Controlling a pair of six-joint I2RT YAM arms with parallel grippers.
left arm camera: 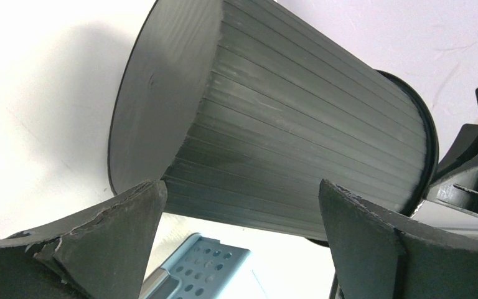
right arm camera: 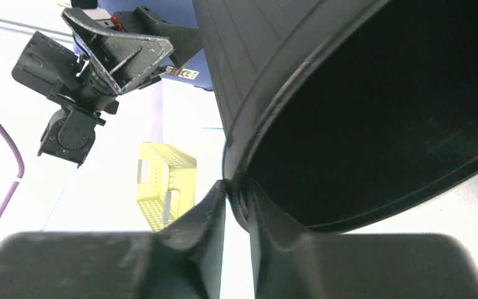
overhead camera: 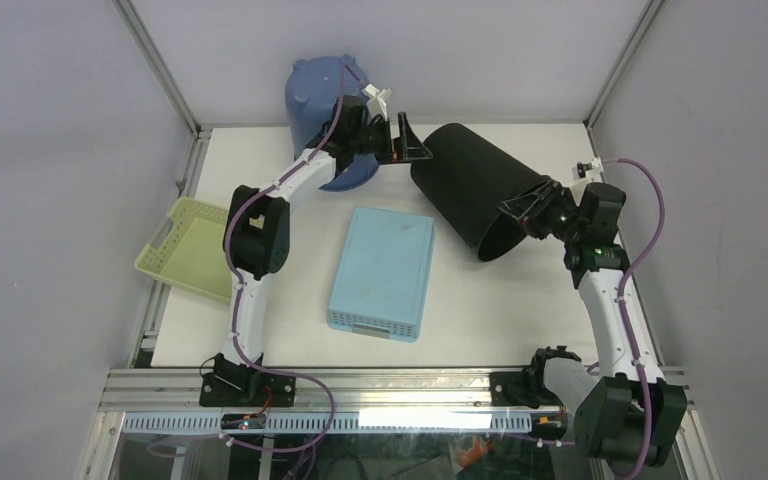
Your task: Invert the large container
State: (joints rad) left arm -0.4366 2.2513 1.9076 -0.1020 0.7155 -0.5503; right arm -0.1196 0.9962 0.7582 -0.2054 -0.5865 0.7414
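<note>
Rim of the large container (overhead camera: 475, 190) is sitting pinched in our right gripper (right arm camera: 236, 190); its long axis is running away from those fingers toward our left gripper (left arm camera: 241, 190), gaping wide just before the closed base.

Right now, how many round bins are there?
2: the black bin lies tipped right of centre, right gripper pinching its rim; the blue bin sits at the far edge.

Bright even light, soft shadows; wrist cams' bg blown out, right jaws blurry.
</note>
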